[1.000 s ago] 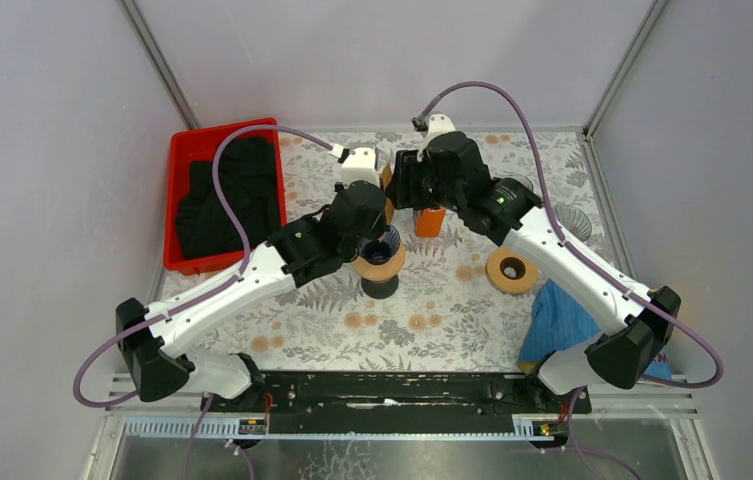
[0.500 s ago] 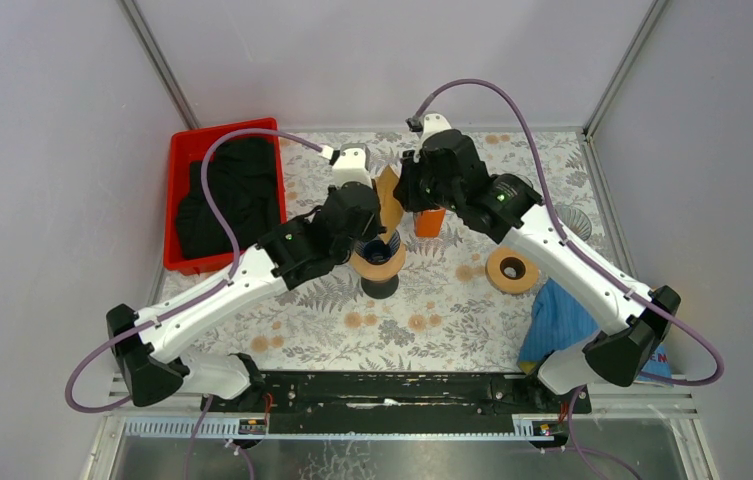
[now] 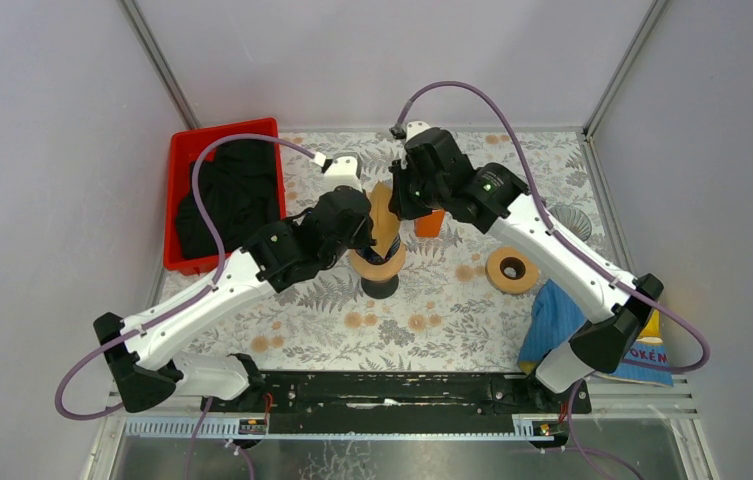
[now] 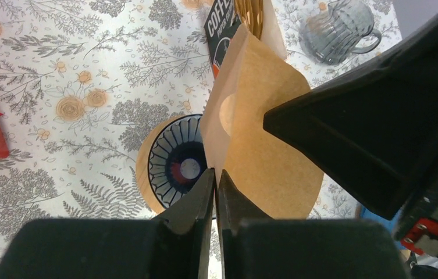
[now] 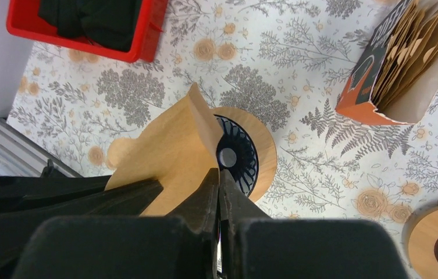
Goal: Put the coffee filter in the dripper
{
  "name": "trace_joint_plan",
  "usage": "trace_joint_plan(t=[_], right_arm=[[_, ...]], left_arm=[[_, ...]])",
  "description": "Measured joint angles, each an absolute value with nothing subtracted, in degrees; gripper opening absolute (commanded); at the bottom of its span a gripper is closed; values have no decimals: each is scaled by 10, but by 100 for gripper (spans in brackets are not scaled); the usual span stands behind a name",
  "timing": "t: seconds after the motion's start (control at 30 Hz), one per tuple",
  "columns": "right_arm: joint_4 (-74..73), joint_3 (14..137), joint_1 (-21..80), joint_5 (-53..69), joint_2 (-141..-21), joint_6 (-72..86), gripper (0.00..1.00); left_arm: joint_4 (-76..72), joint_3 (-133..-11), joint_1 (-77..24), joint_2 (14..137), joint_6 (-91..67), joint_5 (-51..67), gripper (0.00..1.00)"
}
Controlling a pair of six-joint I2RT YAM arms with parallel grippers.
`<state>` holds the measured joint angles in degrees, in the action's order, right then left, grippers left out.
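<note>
A brown paper coffee filter (image 3: 384,212) hangs upright just above the dripper (image 3: 380,266), a dark ribbed cone in a wooden ring on a black stand. My left gripper (image 3: 369,228) is shut on the filter's (image 4: 263,157) near edge, with the dripper (image 4: 175,168) below. My right gripper (image 3: 399,205) comes in from the other side and is shut on the filter's (image 5: 170,145) opposite edge, right over the dripper (image 5: 245,154). In the wrist views the left gripper (image 4: 216,174) and the right gripper (image 5: 219,174) both show jaws pressed together on the paper.
An orange box of filters (image 3: 430,222) stands just behind the dripper. A red bin (image 3: 180,150) of black cloth sits at the back left. A second wooden ring (image 3: 512,270), a glass pitcher (image 3: 572,222) and a blue cloth (image 3: 562,320) lie to the right.
My right gripper has closed on the filter's edge. Both grippers have shifted toward the front, bringing the filter from beside the box to over the dripper.
</note>
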<state>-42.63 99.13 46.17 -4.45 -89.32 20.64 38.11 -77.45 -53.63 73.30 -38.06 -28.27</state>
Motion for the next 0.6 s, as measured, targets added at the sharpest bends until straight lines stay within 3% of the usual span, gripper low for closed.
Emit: trace_joint_plan(t=[0.6], right_arm=[[-491, 1014, 463, -47, -963, 192, 3]], left_arm=[[442, -777, -476, 743, -385, -220, 10]])
